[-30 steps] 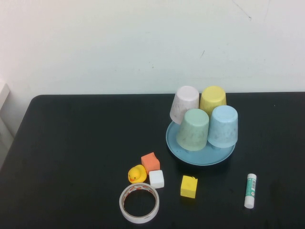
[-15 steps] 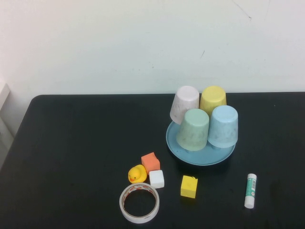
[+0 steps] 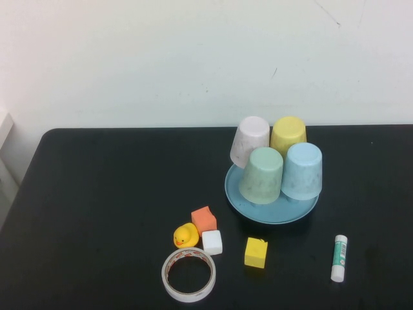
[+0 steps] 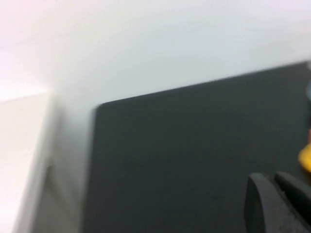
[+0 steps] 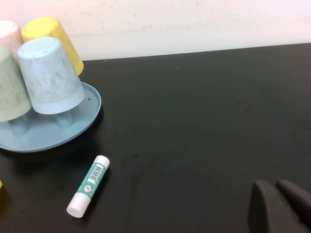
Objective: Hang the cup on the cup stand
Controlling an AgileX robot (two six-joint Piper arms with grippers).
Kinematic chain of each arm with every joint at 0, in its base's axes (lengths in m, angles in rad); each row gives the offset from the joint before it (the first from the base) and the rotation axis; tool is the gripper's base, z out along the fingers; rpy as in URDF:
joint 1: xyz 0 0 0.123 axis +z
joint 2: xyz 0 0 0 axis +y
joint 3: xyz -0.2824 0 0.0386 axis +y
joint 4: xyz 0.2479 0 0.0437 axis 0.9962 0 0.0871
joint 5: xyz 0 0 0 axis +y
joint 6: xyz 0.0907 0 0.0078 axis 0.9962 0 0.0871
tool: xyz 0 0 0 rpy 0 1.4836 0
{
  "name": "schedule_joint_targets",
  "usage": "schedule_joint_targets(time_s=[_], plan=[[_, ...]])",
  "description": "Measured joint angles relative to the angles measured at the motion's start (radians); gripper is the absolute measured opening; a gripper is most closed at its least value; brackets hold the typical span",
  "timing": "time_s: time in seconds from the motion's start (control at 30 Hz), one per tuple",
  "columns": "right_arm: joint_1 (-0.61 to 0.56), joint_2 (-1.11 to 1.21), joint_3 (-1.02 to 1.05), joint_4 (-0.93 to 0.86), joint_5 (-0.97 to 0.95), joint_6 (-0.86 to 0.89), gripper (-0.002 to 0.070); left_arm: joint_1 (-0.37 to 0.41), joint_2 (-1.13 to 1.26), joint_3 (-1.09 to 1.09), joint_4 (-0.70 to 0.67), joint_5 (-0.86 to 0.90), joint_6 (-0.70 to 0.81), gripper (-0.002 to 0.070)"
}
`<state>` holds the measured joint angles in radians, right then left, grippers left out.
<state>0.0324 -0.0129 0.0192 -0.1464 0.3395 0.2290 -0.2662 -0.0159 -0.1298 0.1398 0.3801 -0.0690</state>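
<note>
1. Table [image 3: 97, 213], black and wide, carries everything; both arms are out of the high view, so each gripper shows only in its own wrist camera, held well above the table near the robot's edge of the tabletop.
2. Cup stand [image 3: 271, 213], the round blue dish, sits on the right half of the table, toward the back. Four upturned cups crowd its pegs: pink cup [image 3: 250, 140] and yellow cup [image 3: 288, 135] behind, green cup [image 3: 262, 174] and the light blue cup [image 3: 302, 170] in front.
3. Cup of the task, the light blue one, is already mouth-down over a peg at the stand's front right, its long axis close to upright with a slight lean. By my reading the hanging looks done and no further reach is called for.
4. Right gripper [image 5: 280, 206] is the nearer one: the right wrist view shows the blue cup and dish across bare table from it, well apart, with a glue stick [image 3: 339, 258] lying between. Its fingers are pressed together and hold nothing.
5. Left gripper [image 4: 278, 201] hangs over the table's left part, farther from the stand, fingers together, touching nothing.
6. Clutter in front of the stand: tape roll [image 3: 188, 274], orange block [image 3: 203, 219], yellow block [image 3: 255, 252], white block [image 3: 211, 242], rubber duck [image 3: 185, 236].
</note>
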Motion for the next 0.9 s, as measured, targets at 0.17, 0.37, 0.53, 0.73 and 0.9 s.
schedule_joint_targets(time_s=[0.17, 0.37, 0.53, 0.73, 0.9], plan=[[0.0, 0.0, 0.0, 0.0, 0.002, 0.0, 0.001, 0.197, 0.0, 0.058, -0.068, -0.092, 0.047, -0.0001], [0.0, 0.0, 0.0, 0.0, 0.002, 0.0, 0.001, 0.266, 0.0, 0.111, -0.086, -0.103, 0.06, -0.0001], [0.0, 0.0, 0.0, 0.0, 0.002, 0.0, 0.001, 0.281, 0.0, 0.149, -0.11, -0.108, 0.118, -0.0001], [0.0, 0.0, 0.0, 0.0, 0.002, 0.0, 0.001, 0.283, 0.0, 0.149, -0.149, -0.077, 0.168, -0.0001], [0.0, 0.0, 0.0, 0.0, 0.002, 0.0, 0.001, 0.283, 0.0, 0.149, -0.169, -0.075, 0.171, -0.0001]])
